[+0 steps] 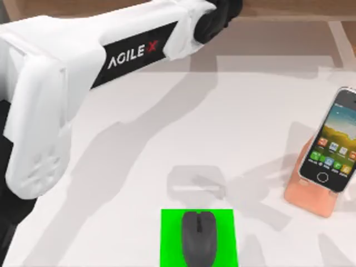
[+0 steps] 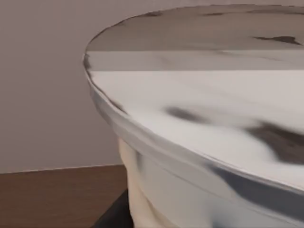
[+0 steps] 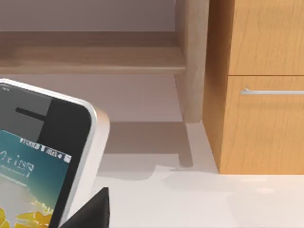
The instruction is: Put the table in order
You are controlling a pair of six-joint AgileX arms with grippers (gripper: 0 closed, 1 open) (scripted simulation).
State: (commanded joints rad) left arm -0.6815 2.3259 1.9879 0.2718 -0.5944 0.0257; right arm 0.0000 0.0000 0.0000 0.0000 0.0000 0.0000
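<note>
Leaning phone (image 1: 332, 146) on stand (image 1: 311, 192); drawer handle (image 3: 271, 91) from right wrist.

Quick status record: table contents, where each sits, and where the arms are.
table: white top, wooden structure along the far edge
mouse: dark, on the green mat, near edge, centre
phone: screen lit, leaning on the pink stand, right side
left arm: stretched over the table's far left
right gripper: close to the phone; a dark fingertip shows beside it in the right wrist view
</note>
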